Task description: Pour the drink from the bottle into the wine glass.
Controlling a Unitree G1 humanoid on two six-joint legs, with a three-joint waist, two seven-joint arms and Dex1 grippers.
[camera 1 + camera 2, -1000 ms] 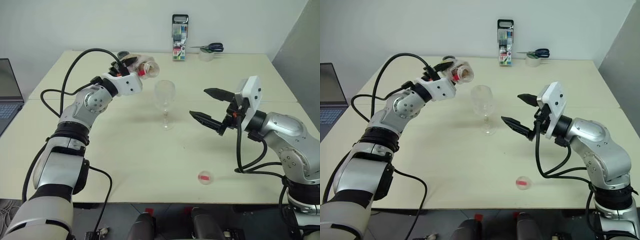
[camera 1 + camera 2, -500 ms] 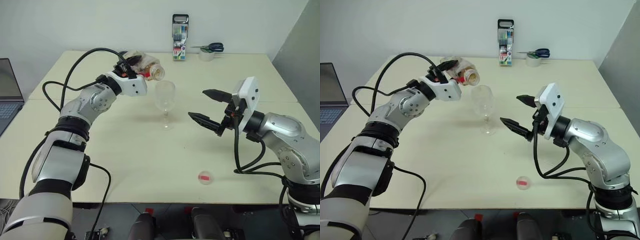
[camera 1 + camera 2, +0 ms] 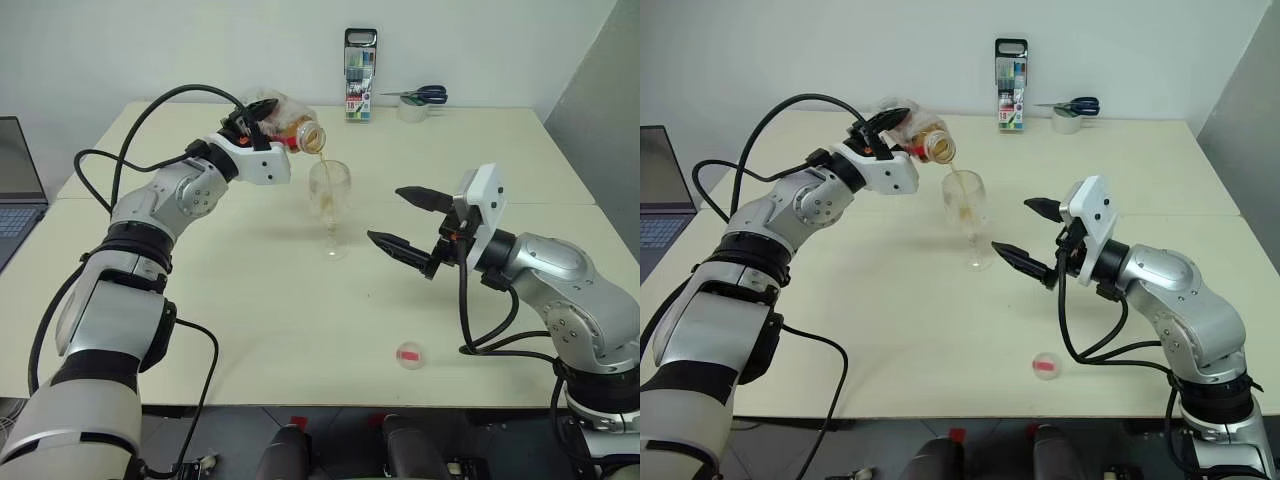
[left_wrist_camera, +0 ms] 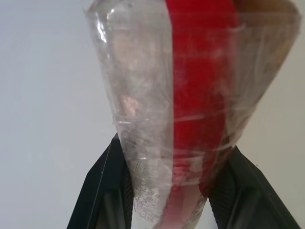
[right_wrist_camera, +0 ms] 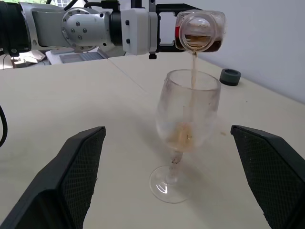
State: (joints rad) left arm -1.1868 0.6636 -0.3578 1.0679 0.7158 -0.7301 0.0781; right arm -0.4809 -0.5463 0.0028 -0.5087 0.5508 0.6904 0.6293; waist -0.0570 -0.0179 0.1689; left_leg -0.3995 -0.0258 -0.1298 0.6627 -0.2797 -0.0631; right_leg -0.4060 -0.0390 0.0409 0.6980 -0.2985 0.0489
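Amber drink (image 5: 193,71) streams from the tilted bottle (image 3: 923,140), clamped by the left end effector (image 3: 262,118), into the fragile, tippable wine glass (image 3: 329,190) mid-table; right end effector (image 3: 408,219) gapes empty nearby.

head eyes look down over the table (image 3: 300,320); both share the wine glass (image 3: 329,200).

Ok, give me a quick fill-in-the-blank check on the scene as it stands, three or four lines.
1. The left pincer holds the ____ tipped over the wine glass.
2. A thin stream of drink falls into the ____.
3. The right pincer stands ____ beside the glass, holding nothing.
4. The bottle's red cap lies on the ____.

Missing words: bottle; wine glass; open; table
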